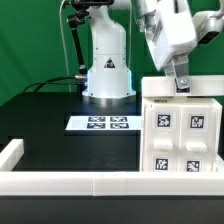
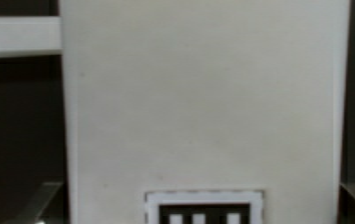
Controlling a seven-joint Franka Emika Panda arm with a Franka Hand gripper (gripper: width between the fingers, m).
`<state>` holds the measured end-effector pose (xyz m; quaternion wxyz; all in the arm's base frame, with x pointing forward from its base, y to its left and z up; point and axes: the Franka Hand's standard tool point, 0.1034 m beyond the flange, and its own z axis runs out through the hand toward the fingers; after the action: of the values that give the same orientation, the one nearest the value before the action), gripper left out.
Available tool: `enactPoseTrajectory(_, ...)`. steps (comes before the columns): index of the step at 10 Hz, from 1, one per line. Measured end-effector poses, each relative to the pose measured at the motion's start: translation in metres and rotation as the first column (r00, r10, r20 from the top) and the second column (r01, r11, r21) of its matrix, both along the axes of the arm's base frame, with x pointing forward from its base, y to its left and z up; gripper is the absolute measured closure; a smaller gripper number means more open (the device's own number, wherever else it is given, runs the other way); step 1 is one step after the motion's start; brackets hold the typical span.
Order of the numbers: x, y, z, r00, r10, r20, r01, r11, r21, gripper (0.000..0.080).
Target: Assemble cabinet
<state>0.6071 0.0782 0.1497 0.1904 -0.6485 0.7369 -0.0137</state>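
The cabinet body (image 1: 180, 130), a large white box with several tag markers on its front face, stands at the exterior view's right, against the front rail. My gripper (image 1: 181, 86) is down on the front of its top. In the wrist view the white panel on top of the body (image 2: 200, 100) fills the space between the jaws, with a tag (image 2: 202, 210) at its near end. One dark fingertip (image 2: 42, 203) shows at each lower corner, close against the panel's sides. The jaws look shut on the panel. No other smaller panel blocks show.
The marker board (image 1: 103, 123) lies flat on the black table in front of the robot's base (image 1: 108, 75). A low white border rail (image 1: 60, 182) runs along the front edge, with a corner piece (image 1: 10, 152) at the exterior view's left.
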Motion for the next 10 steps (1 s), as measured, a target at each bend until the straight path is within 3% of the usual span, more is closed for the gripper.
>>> enactPoseTrajectory(2, 0.0, -0.002, -0.001, 0.995, -0.101, -0.025, 0.102, 0.994, 0.049, 0.0247)
enactPoseTrajectory(5, -0.001, 0.0, -0.001, 0.977, -0.205, -0.06, 0.209, 0.975, 0.08, 0.0247)
enactPoseTrajectory(6, -0.001, 0.0, -0.001, 0.978, -0.201, -0.059, 0.206, 0.975, 0.08, 0.0172)
enactPoseTrajectory(7, -0.001, 0.0, -0.001, 0.979, -0.197, -0.057, 0.201, 0.977, 0.078, 0.0039)
enactPoseTrajectory(10, 0.005, -0.002, 0.017, 0.988, -0.153, -0.004, 0.152, 0.985, 0.08, 0.0002)
